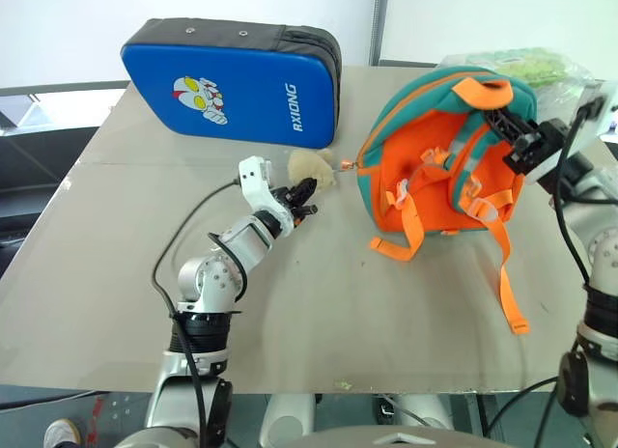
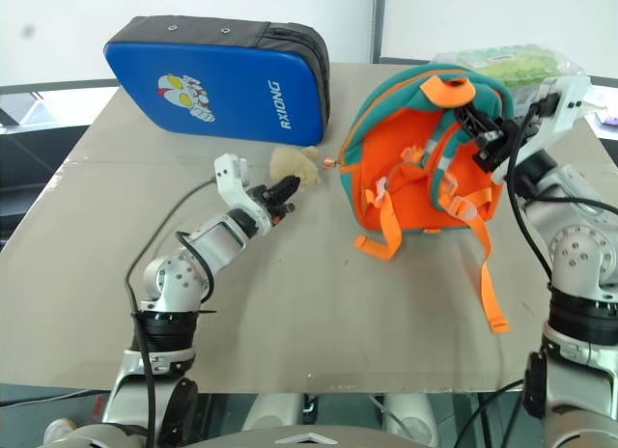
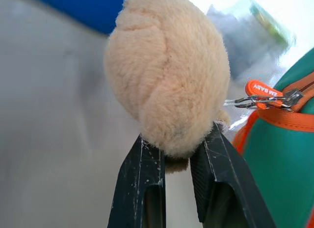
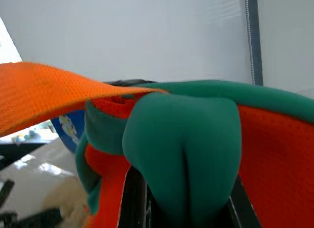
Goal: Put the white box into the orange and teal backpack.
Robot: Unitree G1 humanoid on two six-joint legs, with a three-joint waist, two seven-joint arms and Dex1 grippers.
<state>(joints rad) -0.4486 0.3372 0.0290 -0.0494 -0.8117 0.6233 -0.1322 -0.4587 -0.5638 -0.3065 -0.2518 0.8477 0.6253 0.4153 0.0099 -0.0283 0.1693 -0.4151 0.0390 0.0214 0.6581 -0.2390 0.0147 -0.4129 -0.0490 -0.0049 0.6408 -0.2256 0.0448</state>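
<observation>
Two grippers share the work in the left eye view: our left gripper (image 1: 305, 199) has its fingers closed on the tan plush toy (image 1: 311, 167) that hangs by a small chain from the zipper of the small teal and orange child's backpack (image 1: 439, 158), while our right gripper (image 1: 521, 139) pinches the top of the backpack, which stands upright on the grey table (image 1: 319, 303) beside a big blue padded case (image 1: 232, 86). The right eye view shows the same, with a clear plastic bag of green items (image 2: 507, 67) behind the backpack. In the left wrist view the fingers (image 3: 142, 188) squeeze the base of the plush, and the orange zipper pull (image 3: 262, 90) sits at the closed zipper track. In the right wrist view the fingers are clamped on a fold of teal fabric. We judge we are opening the backpack; next we let go of the plush. We cannot place the white box.
</observation>
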